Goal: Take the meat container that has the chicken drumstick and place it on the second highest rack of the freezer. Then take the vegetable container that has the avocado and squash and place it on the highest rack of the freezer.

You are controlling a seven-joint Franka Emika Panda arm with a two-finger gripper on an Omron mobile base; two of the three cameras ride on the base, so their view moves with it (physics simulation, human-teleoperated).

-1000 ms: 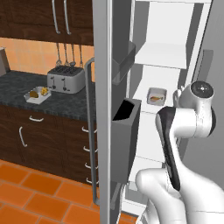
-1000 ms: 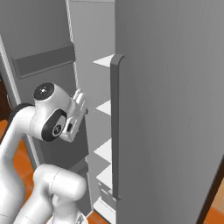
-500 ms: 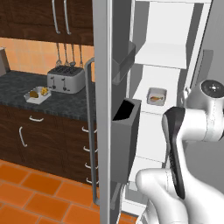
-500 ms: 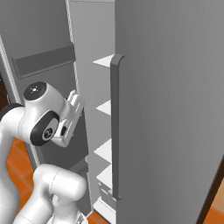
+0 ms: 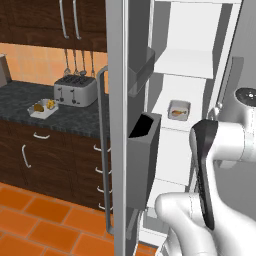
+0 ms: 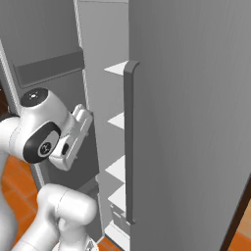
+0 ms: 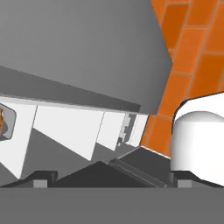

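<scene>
The freezer (image 5: 118, 60) stands open, showing its white shelved interior. The meat container (image 5: 178, 109) with the chicken drumstick (image 5: 176, 113) lies on the second highest rack (image 5: 170, 120), below the highest rack (image 5: 182, 64). That container also peeks in at the left edge (image 7: 3, 122) of the hand view. The vegetable container (image 5: 42, 108), holding the yellow squash (image 5: 50, 104) and the brown avocado (image 5: 39, 107), sits on the dark counter (image 5: 75, 117) to the left. My gripper (image 7: 112, 176) is open and empty, held outside the shelves, well away from both containers.
A toaster (image 5: 75, 90) stands behind the vegetable container. Dark grey door bins (image 5: 142, 150) and a long handle (image 5: 102, 150) hang on the open door between counter and shelves. The other grey door (image 6: 196, 122) with its handle (image 6: 128, 142) is on the right. Orange tiles (image 7: 192, 52) cover the floor.
The arm's wrist has drawn back from the shelves, moving rightward and slightly higher in the left base view. The gripper stays open and the meat container has not moved.
</scene>
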